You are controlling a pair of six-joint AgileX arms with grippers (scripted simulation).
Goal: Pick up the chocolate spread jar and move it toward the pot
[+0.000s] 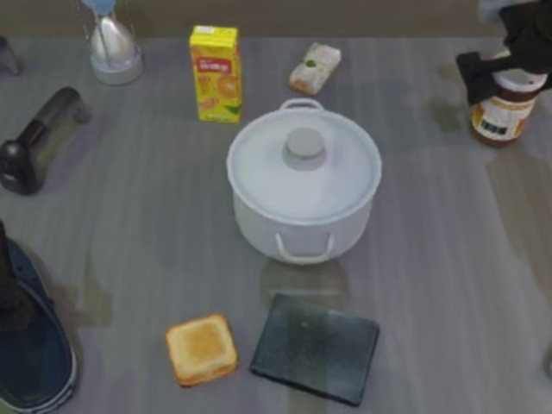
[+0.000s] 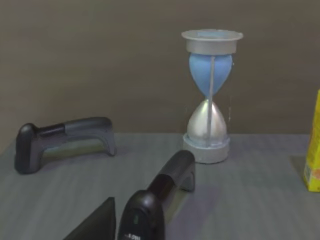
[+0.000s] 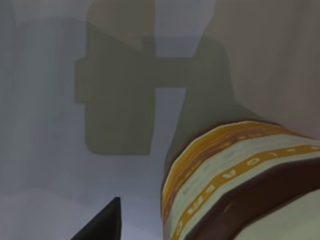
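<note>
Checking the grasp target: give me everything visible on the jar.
The jar is small and round, with dark brown contents, a white lid and an orange-and-white label carrying printed lettering. It stands upright at the table's far right, well apart from the pot. The right gripper sits at its lid; whether it grips cannot be told. The right wrist view shows the label band close up.

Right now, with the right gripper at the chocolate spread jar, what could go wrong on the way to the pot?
1. The right gripper sits high, around the lid of the chocolate spread jar; such a high hold might let the jar tilt or slip.
2. The pot is large, with a side handle sticking out; a low carry could bump it.
3. The wrapped snack lies near the path and could be knocked.
</note>
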